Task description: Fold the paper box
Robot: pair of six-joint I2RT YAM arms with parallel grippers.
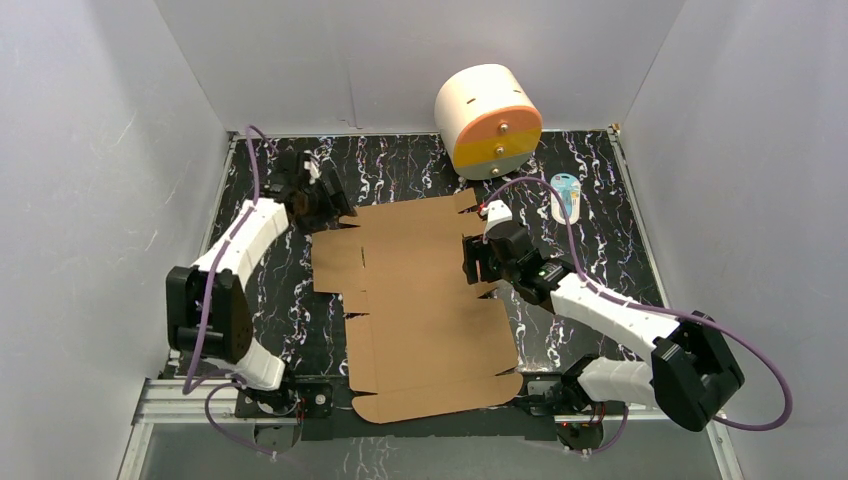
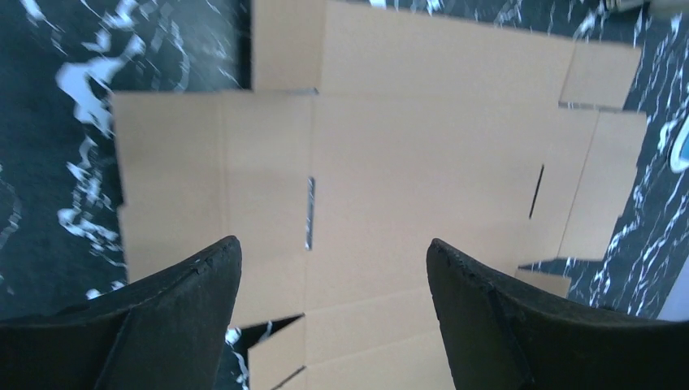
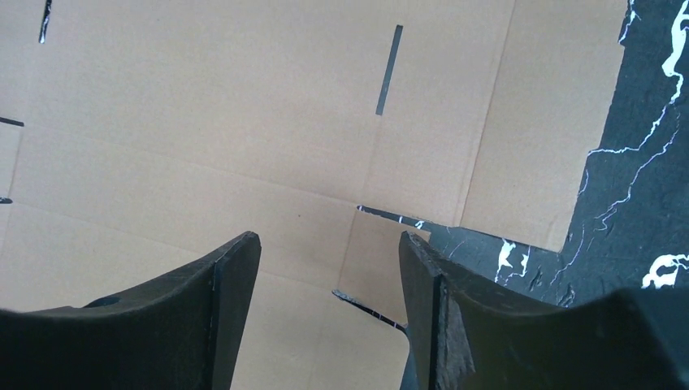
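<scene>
The paper box (image 1: 425, 305) lies flat and unfolded on the middle of the desk (image 1: 300, 320), reaching from the near edge, between the two arm bases, toward the back. Behind its far end, against the back wall, sits a cylinder (image 1: 487, 120). A small flat pack lies to the right of the sheet's far end, in front of the cylinder. The left end effector (image 1: 325, 205) hangs at the sheet's far left corner. The right end effector (image 1: 472, 262) is above its right edge.

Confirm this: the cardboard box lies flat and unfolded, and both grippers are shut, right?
Not quite. The paper box does lie flat and unfolded, but the left gripper and right gripper are open, holding nothing; each wrist view shows its fingers spread.
</scene>
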